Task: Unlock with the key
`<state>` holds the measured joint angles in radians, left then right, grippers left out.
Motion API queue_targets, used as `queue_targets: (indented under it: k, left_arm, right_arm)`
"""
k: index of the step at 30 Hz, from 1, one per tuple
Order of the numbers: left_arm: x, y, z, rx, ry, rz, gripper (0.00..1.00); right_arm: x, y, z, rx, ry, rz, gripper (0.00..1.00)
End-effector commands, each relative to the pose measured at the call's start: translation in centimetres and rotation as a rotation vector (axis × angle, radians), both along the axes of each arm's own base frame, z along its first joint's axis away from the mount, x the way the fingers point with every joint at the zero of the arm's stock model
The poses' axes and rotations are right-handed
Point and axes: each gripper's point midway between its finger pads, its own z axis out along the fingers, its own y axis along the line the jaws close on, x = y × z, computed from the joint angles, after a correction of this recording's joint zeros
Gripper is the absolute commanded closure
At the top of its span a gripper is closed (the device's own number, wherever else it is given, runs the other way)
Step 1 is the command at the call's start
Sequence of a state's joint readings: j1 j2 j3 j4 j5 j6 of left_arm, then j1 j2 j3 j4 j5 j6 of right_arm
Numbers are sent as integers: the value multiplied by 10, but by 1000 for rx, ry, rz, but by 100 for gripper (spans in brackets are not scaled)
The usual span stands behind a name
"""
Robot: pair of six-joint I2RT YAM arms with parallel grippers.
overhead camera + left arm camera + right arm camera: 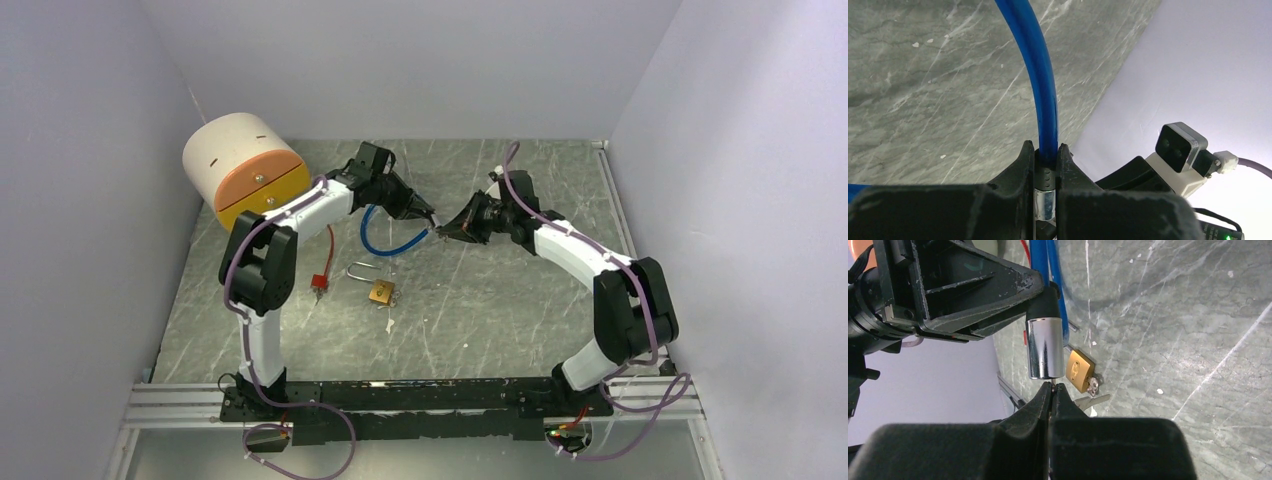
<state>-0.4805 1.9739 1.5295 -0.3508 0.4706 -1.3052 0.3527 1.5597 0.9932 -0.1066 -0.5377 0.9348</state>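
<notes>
Surface: grey marbled table (500,320), pale walls around.
Left gripper (1047,150): nearly closed, clamped on the blue cable lock (385,245) just behind its chrome barrel (1044,347), held above the table.
Right gripper (1052,390): fully closed, tips right at the barrel's end face; thin metal sliver between them, can't tell if it's a key.
Brass padlock (380,292): flat on the table below both grippers.

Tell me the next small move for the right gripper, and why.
Probably open to let go of the key, then grip it again. The right gripper is shut on what looks like a thin key whose blade is already in the cylinder's open end, in line with it. The left gripper clamps the blue cable lock there.
</notes>
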Motion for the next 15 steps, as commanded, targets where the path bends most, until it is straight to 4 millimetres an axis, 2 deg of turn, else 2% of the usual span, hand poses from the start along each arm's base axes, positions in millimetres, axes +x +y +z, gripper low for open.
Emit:
queue_targets:
  k: [1,5,7,10,15]
  left_arm:
    - [-39,-28,79,-179,-51,-138,97]
    - [-23,-24,86,-172,-155,-107,97]
    - [-15,-24,93,-168,-248,-102,97]
    - [-6,-20,103,-134,-364,-96,98]
    - [-4,-18,116,-139,-438,-101,97]
  right_arm:
    - [27,5,37,42,-192,-9,95]
    - [5,4,51,85,-261,40,70]
    - [-7,1,54,88,-299,59,61]
    - [-23,-6,60,84,-343,71,54]
    - [-39,-14,77,96,-416,56,45]
